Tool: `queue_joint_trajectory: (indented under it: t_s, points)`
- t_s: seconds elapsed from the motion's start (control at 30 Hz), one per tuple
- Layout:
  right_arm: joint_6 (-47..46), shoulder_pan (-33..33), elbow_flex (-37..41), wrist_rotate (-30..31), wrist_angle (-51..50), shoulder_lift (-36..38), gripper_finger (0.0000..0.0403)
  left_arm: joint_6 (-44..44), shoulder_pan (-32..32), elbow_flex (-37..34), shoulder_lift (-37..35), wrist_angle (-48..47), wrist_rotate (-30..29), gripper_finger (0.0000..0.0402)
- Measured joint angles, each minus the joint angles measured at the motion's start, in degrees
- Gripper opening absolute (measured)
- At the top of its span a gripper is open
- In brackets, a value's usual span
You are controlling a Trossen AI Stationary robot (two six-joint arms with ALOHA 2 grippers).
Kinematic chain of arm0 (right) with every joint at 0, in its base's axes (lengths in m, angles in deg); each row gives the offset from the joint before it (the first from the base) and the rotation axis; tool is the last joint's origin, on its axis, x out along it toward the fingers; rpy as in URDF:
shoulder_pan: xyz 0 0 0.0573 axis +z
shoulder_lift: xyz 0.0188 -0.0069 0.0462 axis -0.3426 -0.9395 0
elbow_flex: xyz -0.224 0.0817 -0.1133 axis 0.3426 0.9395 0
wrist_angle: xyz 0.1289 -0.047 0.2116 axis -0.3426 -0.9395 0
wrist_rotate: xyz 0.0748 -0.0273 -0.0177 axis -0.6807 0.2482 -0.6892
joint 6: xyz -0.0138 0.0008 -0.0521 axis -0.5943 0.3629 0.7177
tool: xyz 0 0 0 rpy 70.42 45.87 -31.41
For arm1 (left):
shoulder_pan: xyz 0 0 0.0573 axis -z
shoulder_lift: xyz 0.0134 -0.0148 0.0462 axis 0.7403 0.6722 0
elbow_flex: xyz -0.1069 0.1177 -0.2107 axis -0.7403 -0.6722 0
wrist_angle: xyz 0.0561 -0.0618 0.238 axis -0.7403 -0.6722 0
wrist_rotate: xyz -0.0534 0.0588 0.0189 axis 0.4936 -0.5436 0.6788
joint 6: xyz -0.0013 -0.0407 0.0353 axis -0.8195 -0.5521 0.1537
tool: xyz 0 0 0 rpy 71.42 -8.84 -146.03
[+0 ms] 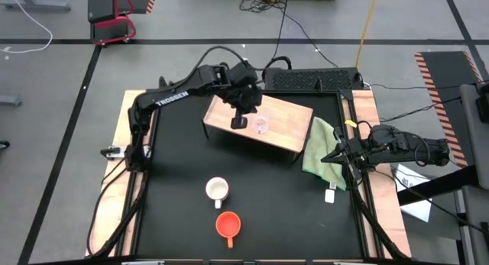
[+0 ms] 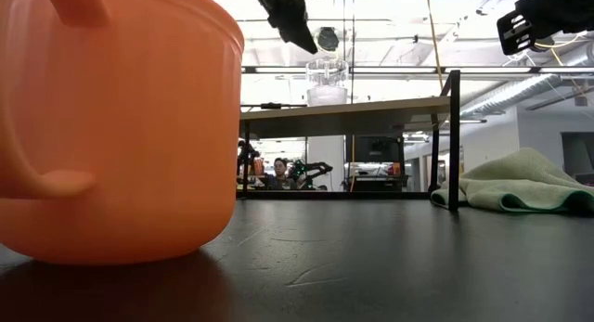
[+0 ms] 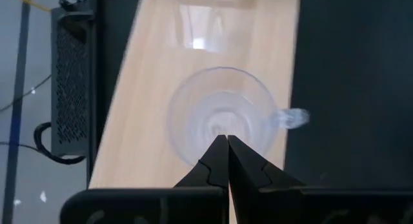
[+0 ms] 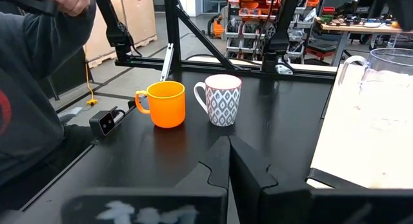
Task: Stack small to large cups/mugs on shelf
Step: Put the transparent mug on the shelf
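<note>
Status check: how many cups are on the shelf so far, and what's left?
One done: the clear cup stands on the shelf. The left end effector hovers beside it, fingers shut and empty. The white patterned mug and orange mug are on the table. The right end effector waits by the green cloth.

The left arm reaches from the table's left edge toward its far middle, elbow bent, wrist pointing down. The left gripper (image 1: pixel 240 121) hangs raised, its fingers (image 3: pixel 213 166) pressed together with nothing between them. The right arm lies low along the table's right edge, stretched inward; the right gripper (image 1: pixel 334 156) has its fingers (image 4: pixel 248 169) closed and empty
</note>
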Motion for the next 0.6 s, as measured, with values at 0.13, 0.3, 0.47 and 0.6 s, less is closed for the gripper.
queue_joint_trajectory:
  t_s: [0.13, 0.3, 0.47, 0.6]
  points:
    - [0.01, -0.02, 0.00, 0.00, 0.00, 0.00, 0.0000, 2.52, 1.43, 0.00, 0.00, -0.83, -0.76, 0.0000]
    - [-0.01, 0.00, -0.02, 0.00, 0.00, 0.00, 0.0000, 5.14, 2.19, 0.00, 0.00, -1.81, -1.16, 0.0000]
    - [0.00, 0.00, -0.02, 0.00, 0.00, 0.00, 0.0000, 6.29, 2.13, 0.00, -0.02, -1.83, -1.18, 0.0000]
    - [-0.01, -0.02, -0.02, -0.02, 0.00, 0.00, 0.0000, 7.25, 2.02, 0.00, -0.02, -1.85, -1.18, 0.0000]
